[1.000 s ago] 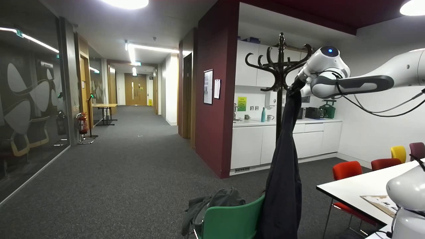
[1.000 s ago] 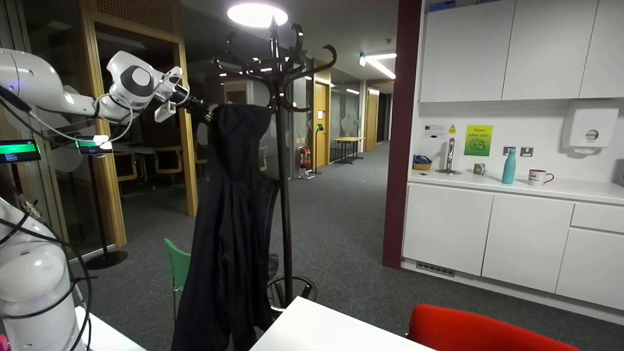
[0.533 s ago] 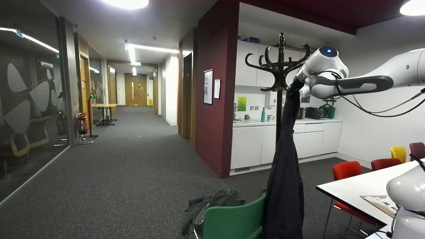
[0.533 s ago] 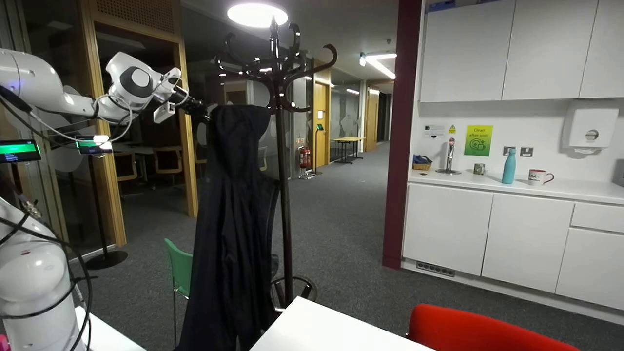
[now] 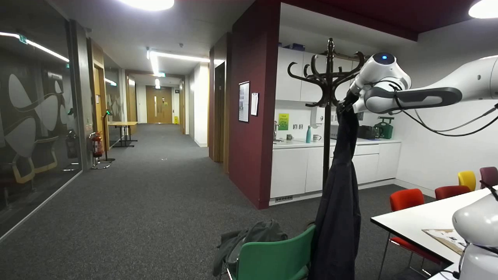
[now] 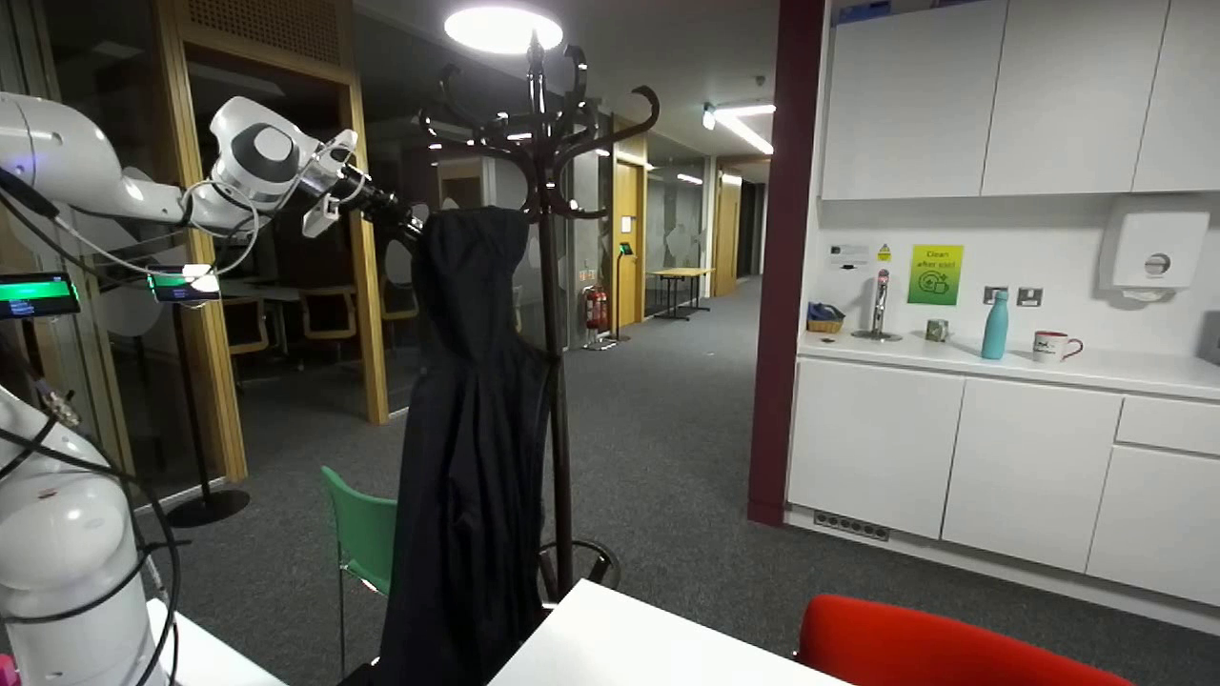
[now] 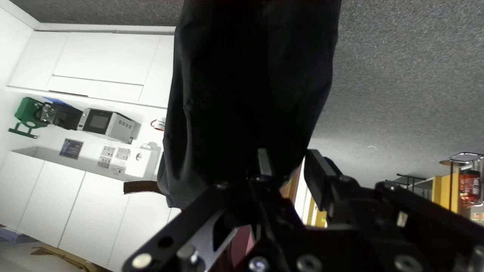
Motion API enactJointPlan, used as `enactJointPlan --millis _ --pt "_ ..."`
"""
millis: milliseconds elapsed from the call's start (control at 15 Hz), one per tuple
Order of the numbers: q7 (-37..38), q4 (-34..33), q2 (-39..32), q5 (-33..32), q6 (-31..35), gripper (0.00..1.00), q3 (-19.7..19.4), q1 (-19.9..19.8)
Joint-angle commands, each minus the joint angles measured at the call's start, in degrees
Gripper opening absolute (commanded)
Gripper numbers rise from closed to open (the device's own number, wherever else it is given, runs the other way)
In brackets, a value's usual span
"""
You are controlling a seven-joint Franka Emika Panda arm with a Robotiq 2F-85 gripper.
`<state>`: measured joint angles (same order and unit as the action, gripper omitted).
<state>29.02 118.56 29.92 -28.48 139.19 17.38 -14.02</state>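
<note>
Black coat [image 5: 337,202] hangs by a hooked stand [image 5: 327,132], robot's gripper [image 5: 343,107] at its top

In an exterior view, the coat drops in a long dark fall from right of centre to the bottom edge, its top beside the stand. A white robot arm [image 5: 420,99] reaches in from the upper right, ending right at the cloth. A green chair [image 5: 272,256] bearing a grey bundle of cloth [image 5: 264,233] stands at bottom centre; a white table [image 5: 420,217] fills the lower right.

In an exterior view, the coat hangs left of centre, its hood [image 6: 472,267] spread between gripper and stand; whether a hook carries it there is hidden under the fabric. On the counter [image 6: 1144,370] at right sit a teal bottle [image 6: 995,327] and a white mug [image 6: 1050,346].

In the wrist view, the coat fills the upper middle. Below it the gripper's fingers [image 7: 265,162] stand apart, background showing through the gap and no cloth visibly pinched between them. A brown hook end [image 7: 140,187] juts past the coat at left of the frame.

The work appears well along: the coat is up at the stand's upper part, and with the fingers apart the stand seems to bear its weight. Not yet done is any clear parting of gripper and cloth; the two sit close at the hood.
</note>
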Motion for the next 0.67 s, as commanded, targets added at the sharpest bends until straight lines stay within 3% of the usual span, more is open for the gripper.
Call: enactJointPlan --millis 0,333,600 --pt "4.2 -2.7 0.5 -1.8 -4.2 0.65 0.5 -1.7" --pt "11.0 -4.3 0.7 -1.8 -8.0 0.99 0.2 -2.2" --pt "14.8 -4.3 0.5 -1.9 -9.3 1.0 -0.9 -2.2"
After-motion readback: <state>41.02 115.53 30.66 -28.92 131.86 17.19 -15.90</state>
